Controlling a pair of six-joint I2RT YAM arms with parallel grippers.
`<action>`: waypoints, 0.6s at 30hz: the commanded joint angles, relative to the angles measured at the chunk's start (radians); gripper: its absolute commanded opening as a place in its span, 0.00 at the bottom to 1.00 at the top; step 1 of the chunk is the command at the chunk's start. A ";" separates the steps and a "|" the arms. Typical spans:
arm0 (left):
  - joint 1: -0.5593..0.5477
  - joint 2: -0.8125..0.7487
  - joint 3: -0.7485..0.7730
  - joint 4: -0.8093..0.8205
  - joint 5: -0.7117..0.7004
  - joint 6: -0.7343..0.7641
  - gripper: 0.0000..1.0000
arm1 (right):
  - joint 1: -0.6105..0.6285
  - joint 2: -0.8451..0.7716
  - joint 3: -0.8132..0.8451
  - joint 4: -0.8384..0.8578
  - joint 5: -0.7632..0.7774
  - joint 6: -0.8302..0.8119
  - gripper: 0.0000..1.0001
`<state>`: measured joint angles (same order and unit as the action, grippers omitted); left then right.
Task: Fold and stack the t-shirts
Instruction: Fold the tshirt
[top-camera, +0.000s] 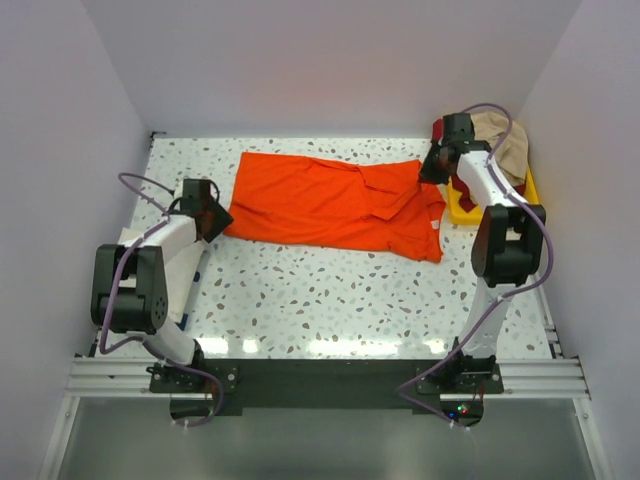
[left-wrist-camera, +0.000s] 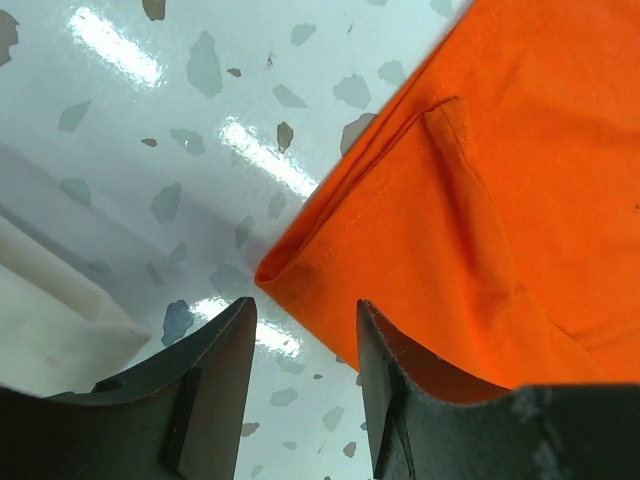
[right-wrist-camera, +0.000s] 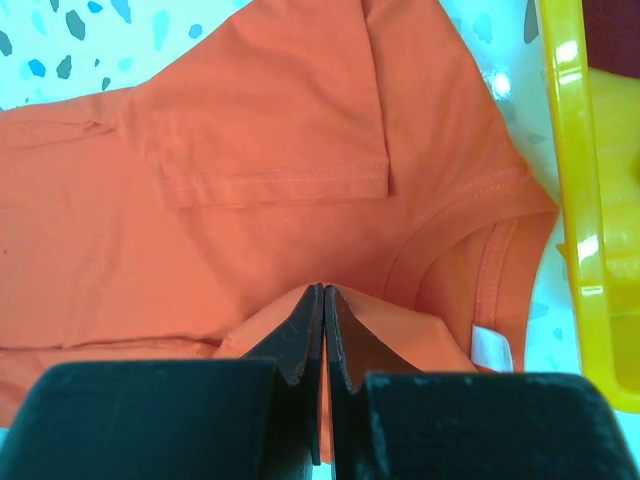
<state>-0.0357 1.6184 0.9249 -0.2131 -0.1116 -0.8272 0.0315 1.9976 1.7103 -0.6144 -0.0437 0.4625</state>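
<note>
Cream-white cloth (left-wrist-camera: 50, 330), one piece by my count, lies flat at the far left of the speckled table (top-camera: 330, 290), partly under the left arm; I cannot tell how it is folded. Left gripper (left-wrist-camera: 305, 305), one: released, its two fingers (left-wrist-camera: 225, 370) standing apart with bare table showing between them. It sits low at the left end of the spread shirt, whose folded corner lies just ahead of the gap. Orange t-shirt (top-camera: 330, 205), one: laid across the middle of the table, long side running left to right, with creases and a doubled-over flap toward the right. I see one sleeve hem folded onto the body in the right wrist view, and the collar at the right end with one small white neck tag (right-wrist-camera: 490, 348). Right gripper (right-wrist-camera: 323, 290), one: clenched, fingers pressed together, with a ridge of the orange cloth gathered up at the tips near the collar, so I read it as pinching the shirt. Yellow tray (right-wrist-camera: 575, 200), one: at the right edge of the table, just beside the collar. It holds two loose garments that I can make out, one beige cloth (top-camera: 505, 145) heaped on top and one dark red cloth (right-wrist-camera: 612, 30) under it.
</note>
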 joint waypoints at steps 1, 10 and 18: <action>-0.009 0.014 -0.020 0.070 0.007 -0.015 0.50 | 0.001 0.021 0.064 -0.010 0.013 -0.024 0.00; -0.012 0.049 -0.037 0.103 0.021 -0.021 0.49 | 0.001 0.102 0.123 -0.025 0.013 -0.031 0.00; -0.013 0.054 -0.047 0.106 -0.017 -0.035 0.44 | 0.005 0.144 0.179 -0.047 0.013 -0.042 0.15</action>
<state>-0.0425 1.6691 0.8841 -0.1627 -0.0978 -0.8375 0.0319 2.1414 1.8282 -0.6407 -0.0433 0.4423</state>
